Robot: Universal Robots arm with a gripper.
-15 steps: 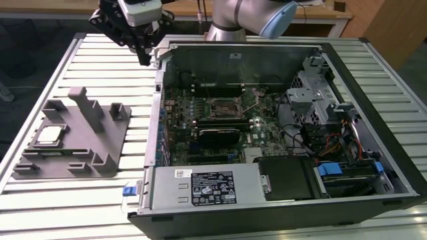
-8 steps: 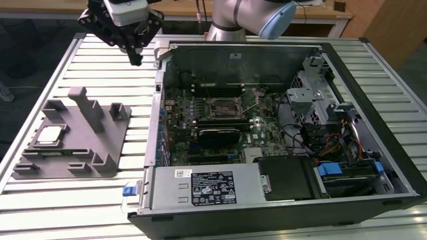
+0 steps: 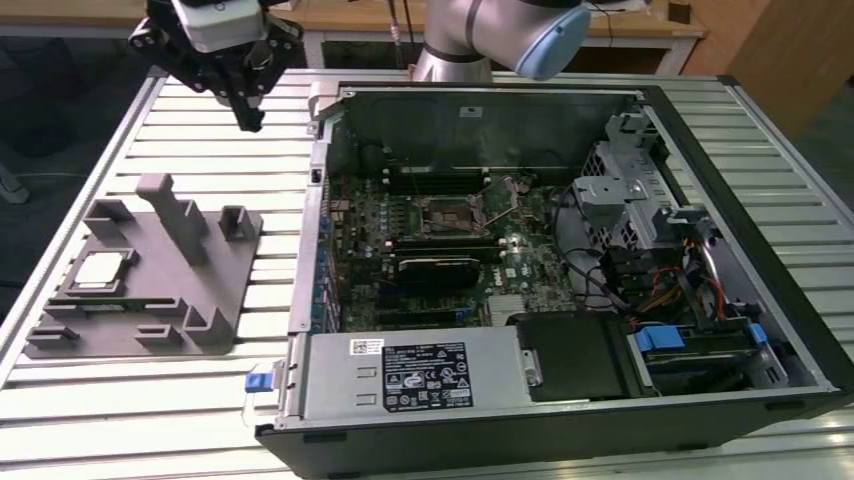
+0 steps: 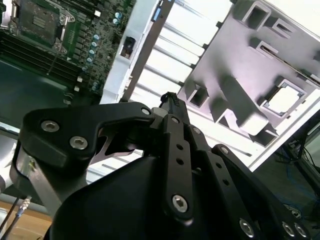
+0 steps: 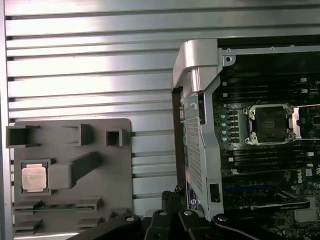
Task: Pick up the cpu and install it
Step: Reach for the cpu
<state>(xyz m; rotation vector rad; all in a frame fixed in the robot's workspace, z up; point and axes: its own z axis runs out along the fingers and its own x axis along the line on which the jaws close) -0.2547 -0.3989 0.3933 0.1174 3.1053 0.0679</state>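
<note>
- Computer case (image 3: 534, 445) sits nearest, lying on its side with the panel off and the inside showing.
- Power supply (image 3: 414, 375) with a label on it fills the near edge of the case. A blue latch (image 3: 258, 379) sticks out at its corner on the exterior view's left.
- Slatted metal table (image 3: 134, 400) carries everything.
- Grey fixture (image 3: 214, 290) lies flat on the table, just beside the case on the exterior view's left, with upright posts and pockets.
- cpu (image 3: 100, 272) lies flat in a square pocket of the fixture with its silvery top up. It is on the side away from the case and nothing touches it.
- Motherboard (image 3: 400, 250) lies in the case bottom. Its socket (image 3: 450, 212) is a black-framed square near the middle of the board, and there is no chip in it.
- Drive cage and cables (image 3: 667, 260) are on the exterior view's right inside the case.
- Gripper (image 3: 250, 122) hangs above the table past the fixture, near the far corner of the case. Its fingers are pressed together with nothing between them, and it is well apart from the cpu.
- Arm (image 3: 494, 35) stands at the far edge behind the case.
</note>
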